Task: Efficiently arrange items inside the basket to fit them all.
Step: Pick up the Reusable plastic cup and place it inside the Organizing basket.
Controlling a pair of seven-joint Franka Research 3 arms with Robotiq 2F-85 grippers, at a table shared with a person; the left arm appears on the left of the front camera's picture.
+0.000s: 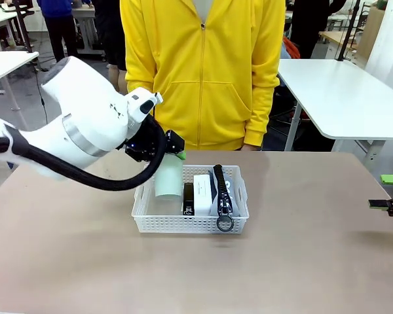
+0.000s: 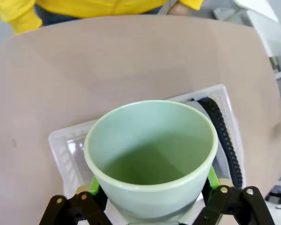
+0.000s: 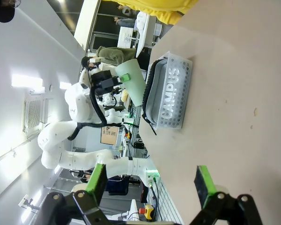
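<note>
Fingers of the left gripper (image 1: 172, 154) are seen in the front view clamped wide on the pale green cup (image 1: 168, 178), which is held over the left end of the basket (image 1: 190, 223), its base still above the rim. Beside it in the basket lie the small black stapler (image 1: 188, 198), the white rectangular box (image 1: 202, 195) and, at the right end, the grey pouch (image 1: 228, 193) with its black zipper and ring pull towards the near wall. All three are laid with their long axes across the basket, near to far. The right gripper (image 1: 388, 204) is seen well apart from the basket, at the picture's right edge, its jaws spread and empty.

In the left wrist view the cup (image 2: 152, 154) is seen mouth-up, tilted well over, with a green pad (image 2: 94, 186) pressed to each side of its upper wall; the basket (image 2: 63, 150) lies directly beneath.

In the right wrist view the right gripper (image 3: 151, 182) is shown fully open on nothing, with the basket (image 3: 173, 101) far off and the cup (image 3: 133, 83) above it.

The cup is judged light, rigid and smooth, so it could slip; its tapered wall is gripped high now. The pouch is judged soft and yielding, best taken at mid-body.
</note>
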